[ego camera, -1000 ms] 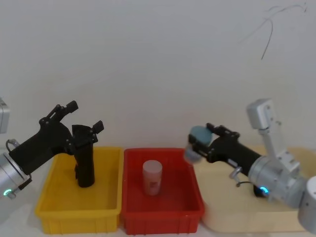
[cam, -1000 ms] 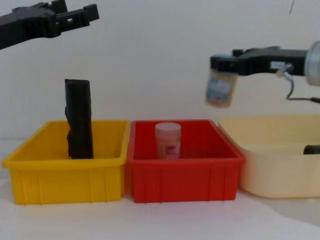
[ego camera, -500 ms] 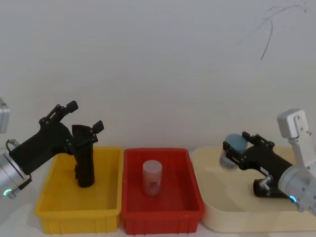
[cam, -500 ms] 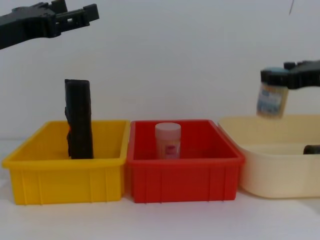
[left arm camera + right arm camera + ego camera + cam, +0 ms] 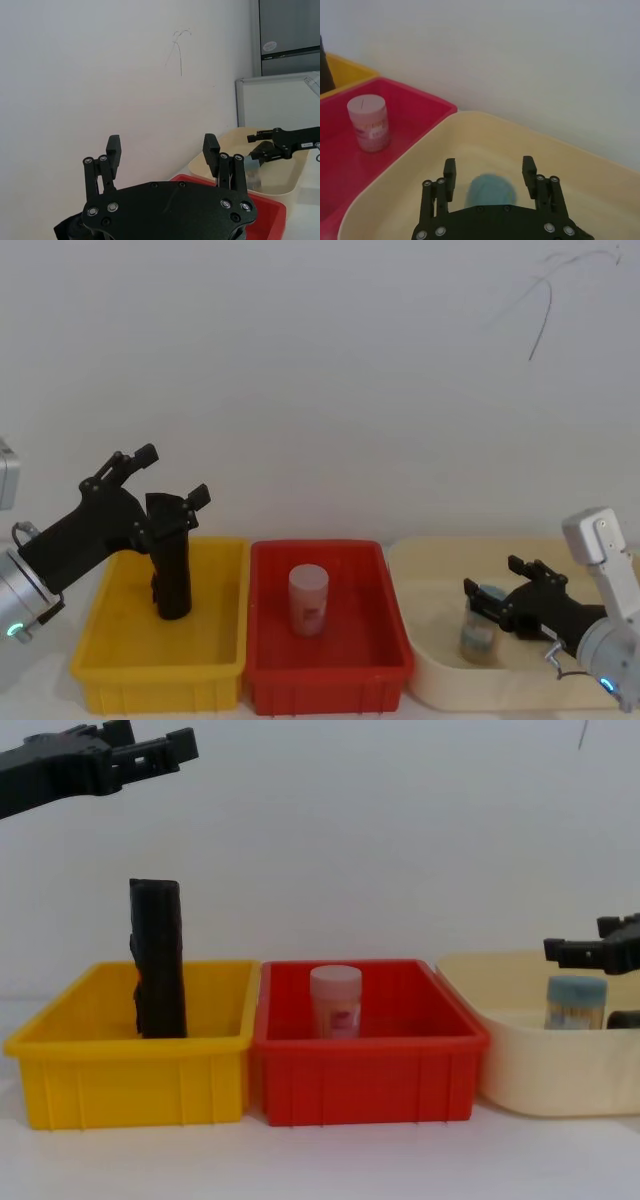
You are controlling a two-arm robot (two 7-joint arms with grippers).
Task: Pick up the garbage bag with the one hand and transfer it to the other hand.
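Along the bench stand three bins side by side: a cream bin (image 5: 430, 680) at the right end, a red bin (image 5: 330, 685) in the middle and a yellow bin (image 5: 150, 680) at the left end. Over the yellow bin's far edge hangs the left gripper (image 5: 172, 476), fingers spread wide and holding nothing, well above the bag in the chest view. Low over the cream bin sits the right gripper (image 5: 497, 575), fingers apart on either side of a blue-capped jar (image 5: 576, 1002) that stands in the bin. Upright in the yellow bin stands the bag (image 5: 158, 958), rising above its rim. At the red bin's centre stands a pink jar (image 5: 308, 599).
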